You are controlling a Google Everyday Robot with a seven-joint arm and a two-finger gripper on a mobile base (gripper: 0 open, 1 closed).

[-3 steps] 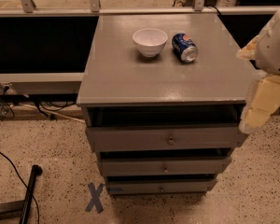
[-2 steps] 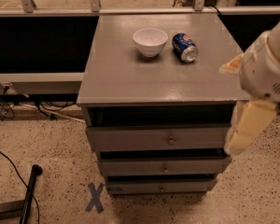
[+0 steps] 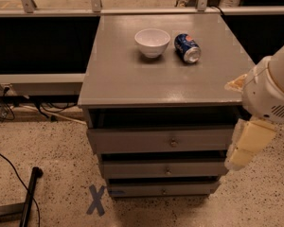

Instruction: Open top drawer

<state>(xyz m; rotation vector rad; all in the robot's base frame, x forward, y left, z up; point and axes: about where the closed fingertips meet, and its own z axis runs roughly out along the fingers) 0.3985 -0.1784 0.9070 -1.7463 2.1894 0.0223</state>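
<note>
The top drawer (image 3: 161,139) is the upper gray front of the cabinet, with a small round metal knob (image 3: 173,142) at its centre. A dark gap shows between it and the cabinet top. Two more gray drawer fronts (image 3: 165,170) lie below it. My gripper (image 3: 240,156) is cream-coloured and hangs from the white arm (image 3: 270,93) at the right end of the drawer fronts, pointing down, level with the top and middle drawers. It is well right of the knob and does not touch it.
On the gray cabinet top (image 3: 118,79) stand a white bowl (image 3: 152,42) and a blue soda can (image 3: 187,48) lying on its side. A blue X (image 3: 95,200) marks the speckled floor. Black cables and a bar (image 3: 28,193) lie at the left.
The arm has moved down and to the left, bringing the gripper from beside the cabinet's right edge to in front of the right end of the drawers.
</note>
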